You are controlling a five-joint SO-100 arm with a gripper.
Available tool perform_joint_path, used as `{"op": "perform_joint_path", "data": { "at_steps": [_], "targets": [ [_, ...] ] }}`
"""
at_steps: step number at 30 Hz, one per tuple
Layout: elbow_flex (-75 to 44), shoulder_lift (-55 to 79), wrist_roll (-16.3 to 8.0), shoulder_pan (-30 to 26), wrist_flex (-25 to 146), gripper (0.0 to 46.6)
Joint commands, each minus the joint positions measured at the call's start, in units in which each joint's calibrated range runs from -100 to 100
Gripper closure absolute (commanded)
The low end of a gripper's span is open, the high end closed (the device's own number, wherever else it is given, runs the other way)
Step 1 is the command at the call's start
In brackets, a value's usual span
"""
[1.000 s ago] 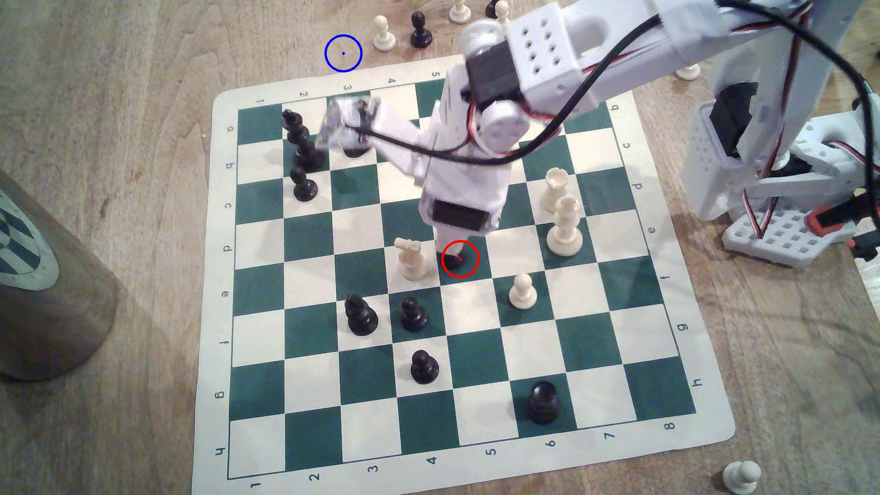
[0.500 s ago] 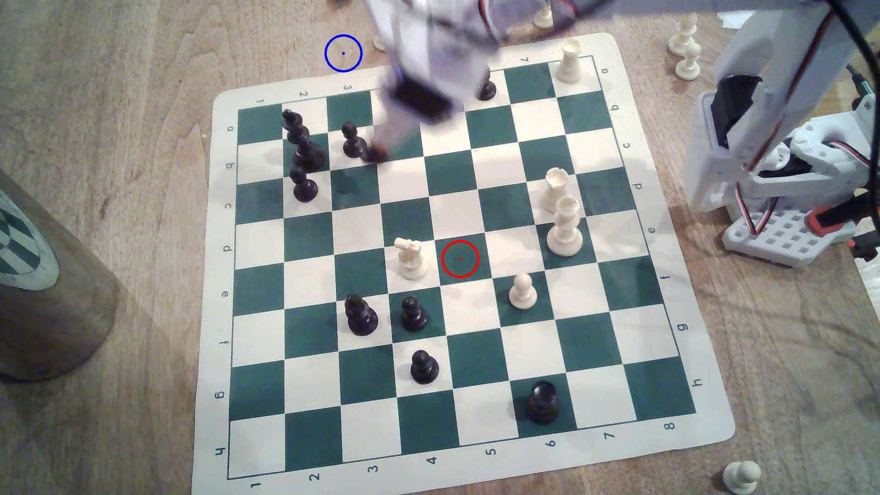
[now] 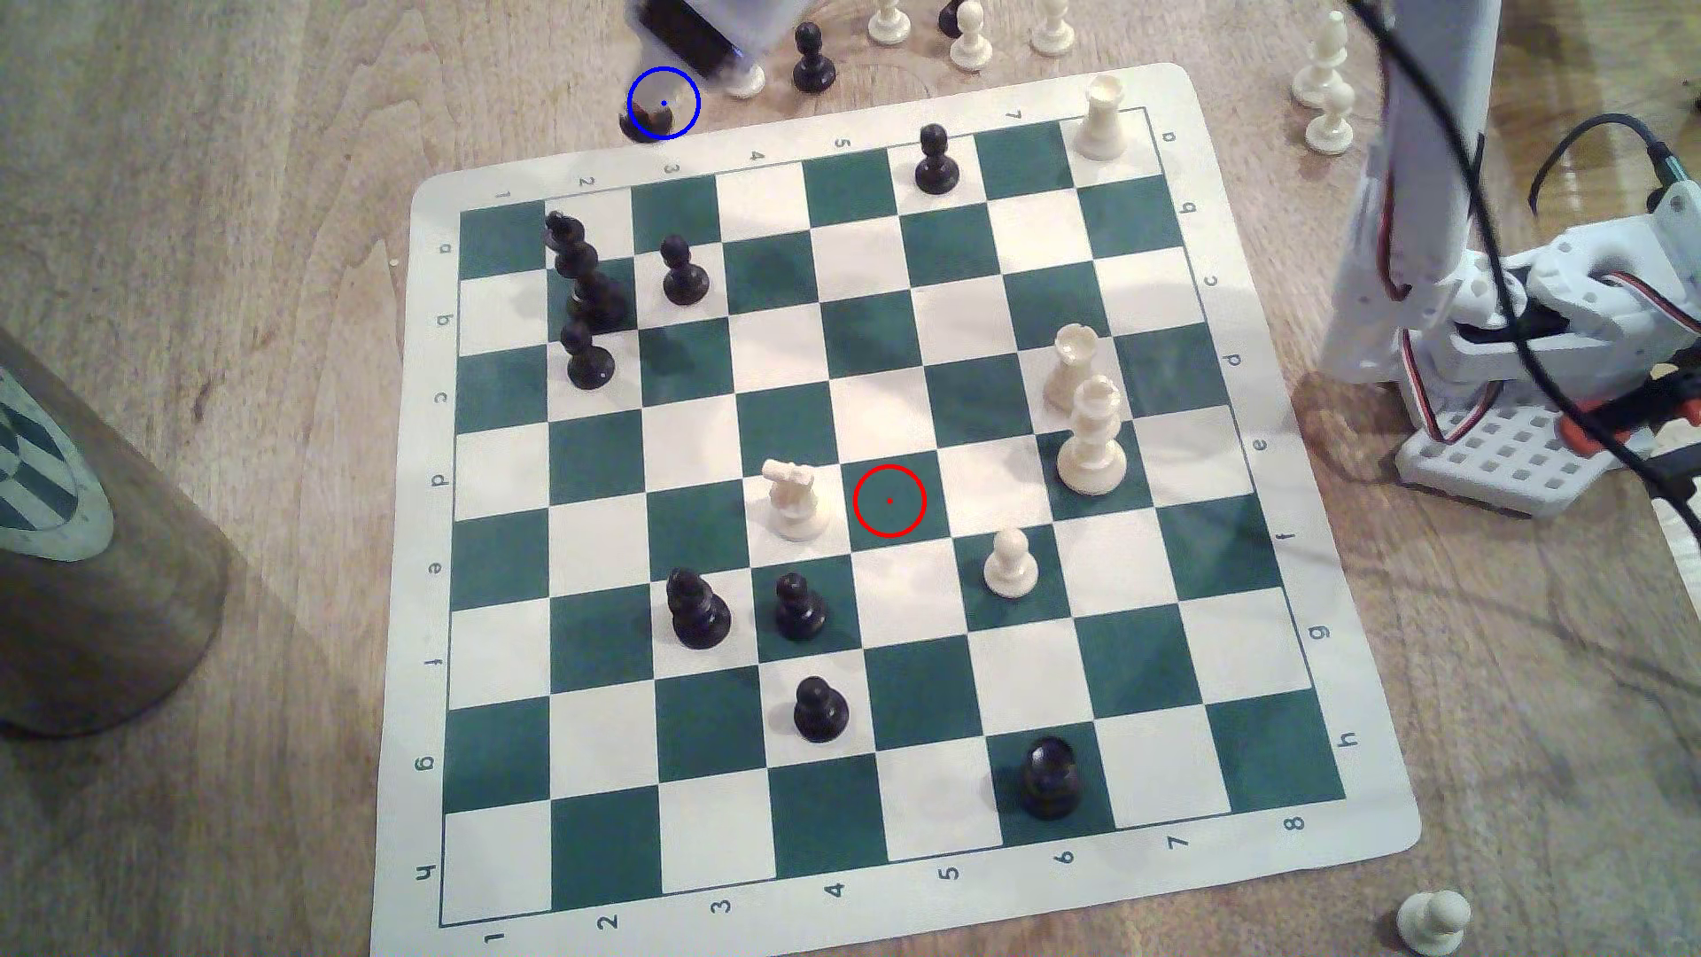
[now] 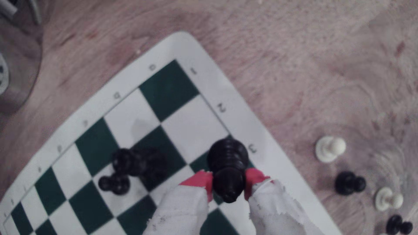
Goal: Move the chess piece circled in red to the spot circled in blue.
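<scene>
**Black bishop held over the blue circle**

Black and glossy, the bishop (image 4: 228,168) sits clamped between the pincer's (image 4: 229,186) red-tipped fingers (image 4: 199,180), gripped at the narrow upper part with its round base hanging free below. In the exterior view the dark base of the bishop (image 3: 649,118) shows at the lower edge of the spot (image 3: 679,92), the blue circle on the wood tabletop (image 3: 230,184) just beyond the board's (image 3: 1197,101) far rim. The pictures are blurred there, so I cannot tell whether the base already touches the wood or hangs just above it. The red circle (image 3: 889,501) on the board encloses only a bare green square.

The step in hand looks like the set-down. To do it well, the base seems to need a small shift toward the circle's centre dot, since it sits toward the circle's lower left in the exterior view. Then a straight, slow descent until the base rests flat, with the piece kept upright. The fingers should part only once the base bears on the wood, and evenly, so neither side drags the neck and tips it. A straight lift afterwards would keep the fingers off the pointed top.

A white pawn (image 3: 746,81) and a black pawn (image 3: 814,60) stand near the spot on the exterior view's right. The pincer should stay on the circle's side of them while opening and rising.
</scene>
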Motion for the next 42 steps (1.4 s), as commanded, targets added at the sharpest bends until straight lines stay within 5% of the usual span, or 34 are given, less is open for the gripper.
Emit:
{"op": "perform_joint_path", "data": {
  "at_steps": [1,18,42],
  "targets": [
    [-12.48,2.88,0.63,2.69,0.16,46.3],
    [-24.35,15.78,6.98,5.11,4.17,46.2],
    [-27.44,21.55,6.69,6.28,2.95,46.2]
  ]
}}
